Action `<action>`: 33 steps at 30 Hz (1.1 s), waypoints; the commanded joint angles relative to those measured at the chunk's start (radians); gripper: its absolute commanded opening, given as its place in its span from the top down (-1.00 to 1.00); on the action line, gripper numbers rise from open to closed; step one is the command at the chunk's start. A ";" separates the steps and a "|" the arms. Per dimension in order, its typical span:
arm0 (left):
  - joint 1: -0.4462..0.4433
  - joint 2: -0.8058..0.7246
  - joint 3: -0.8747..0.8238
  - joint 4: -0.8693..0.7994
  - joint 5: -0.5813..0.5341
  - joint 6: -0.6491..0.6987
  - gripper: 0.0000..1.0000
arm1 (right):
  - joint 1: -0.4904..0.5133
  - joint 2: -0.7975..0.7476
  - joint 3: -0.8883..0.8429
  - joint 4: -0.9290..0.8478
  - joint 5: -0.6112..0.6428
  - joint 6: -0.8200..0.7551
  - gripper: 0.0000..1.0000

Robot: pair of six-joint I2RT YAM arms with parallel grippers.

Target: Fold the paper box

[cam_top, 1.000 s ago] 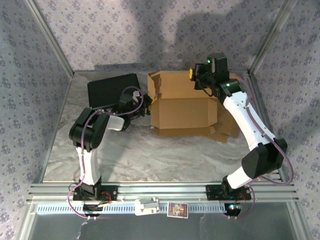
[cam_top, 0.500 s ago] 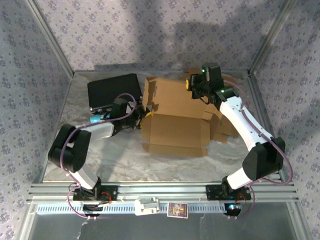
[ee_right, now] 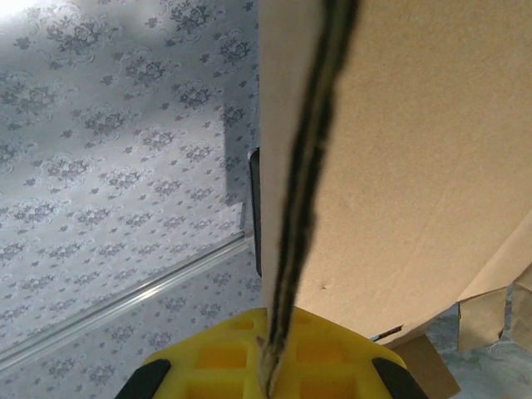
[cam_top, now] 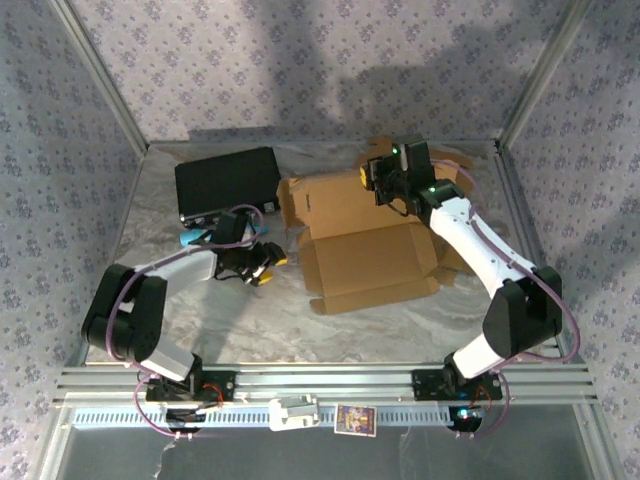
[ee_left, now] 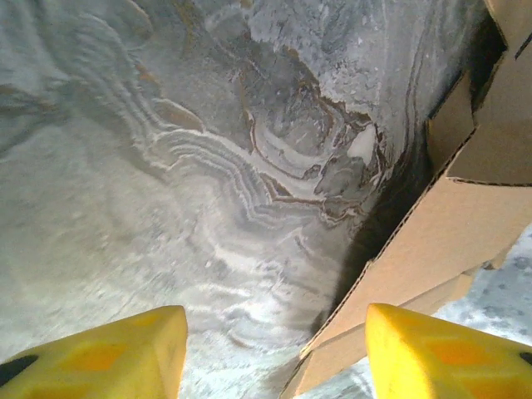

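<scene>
Right gripper (ee_right: pixel 268 366) — astride paper box (ee_right: pixel 416 150) edge

The left arm (cam_top: pixel 180 265) and right arm (cam_top: pixel 478 245) share white tubular links, rounded black joints and thin purple cables (cam_top: pixel 573 315). A small green light (cam_top: pixel 397 151) glows on the right wrist, and the fingers (ee_left: pixel 108 353) are yellow with a moulded grid.

Brown corrugated paper box (cam_top: pixel 365 240), opened out and only half formed, sits just toward 1 o'clock of the table's (cam_top: pixel 250 320) middle. Its near panel spreads low toward 6 o'clock, and the panel behind it tilts up toward 12. Loose flaps splay at the 3 o'clock side. The top edge is pinched in the right gripper (ee_right: pixel 268 370), its thin fluted edge showing.
</scene>
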 commanded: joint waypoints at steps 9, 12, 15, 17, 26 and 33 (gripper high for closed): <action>0.077 -0.185 0.133 -0.218 -0.158 0.283 0.13 | -0.018 0.055 -0.147 0.274 -0.172 -0.225 1.00; 0.080 -0.176 0.120 -0.166 -0.193 0.318 0.16 | -0.016 0.063 -0.233 0.437 -0.196 -0.259 1.00; 0.082 -0.161 0.114 -0.128 -0.219 0.331 0.17 | -0.013 0.087 -0.261 0.507 -0.232 -0.261 1.00; 0.085 -0.154 0.115 -0.134 -0.246 0.337 0.16 | -0.006 0.086 -0.280 0.522 -0.233 -0.261 1.00; 0.089 -0.140 0.071 -0.094 -0.213 0.365 0.14 | -0.018 0.089 -0.362 0.576 -0.289 -0.291 1.00; 0.075 -0.127 -0.008 0.088 -0.146 0.497 0.11 | -0.037 0.120 -0.389 0.638 -0.348 -0.335 1.00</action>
